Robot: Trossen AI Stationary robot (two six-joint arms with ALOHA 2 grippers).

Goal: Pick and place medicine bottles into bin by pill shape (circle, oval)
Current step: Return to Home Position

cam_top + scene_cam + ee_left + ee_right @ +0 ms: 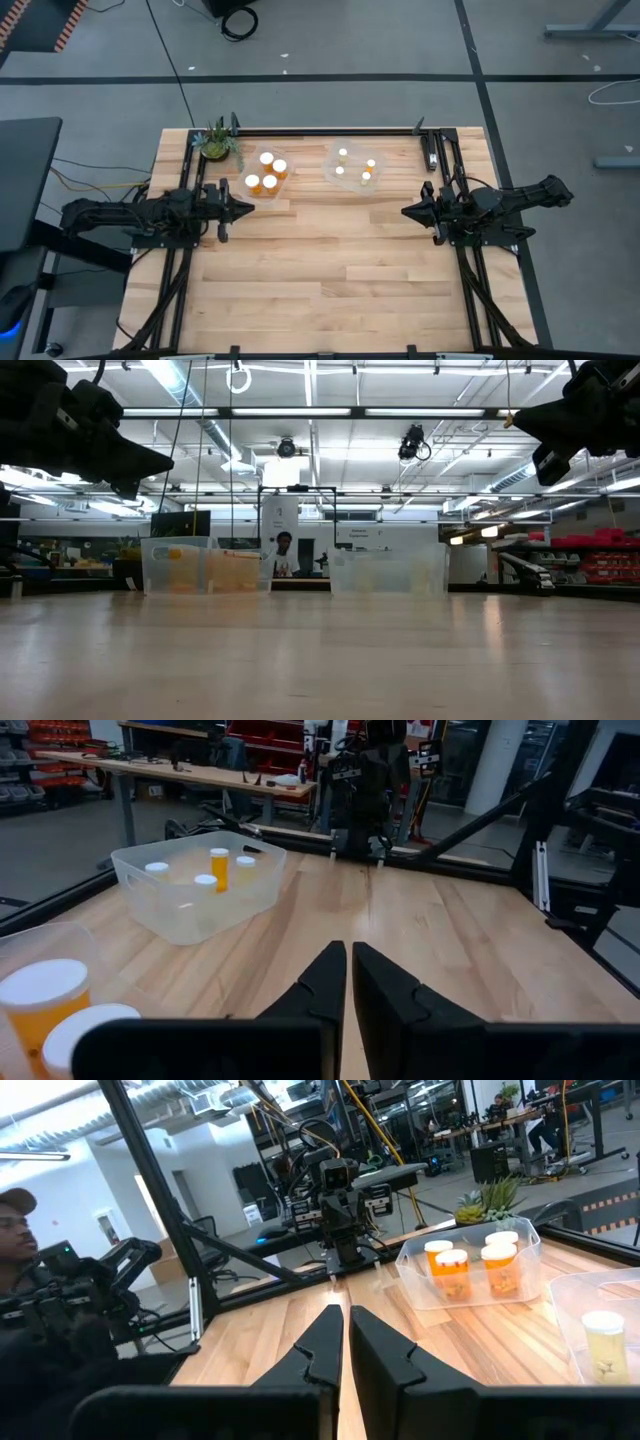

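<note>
High view: I see the left gripper (243, 208) over the table's (330, 290) left side, claw clenched on nothing, tip pointing inward. The right gripper (408, 212) sits over the right side, also clenched and empty. 4 wider bottles (271, 183) stand in the left bin (288, 190) near the far edge, just beside the plant (216, 142) by the far-left corner. 4 narrower bottles (366, 177) stand in the right bin (352, 189), mid far edge.
Low view: both arms hang well above the table; the 2 bins stand apart along the far edge.
Left wrist view: fingers pressed together, right bin ahead.
Right wrist view: fingers together, left bin and plant ahead, a person (15, 1220) beyond the table.
</note>
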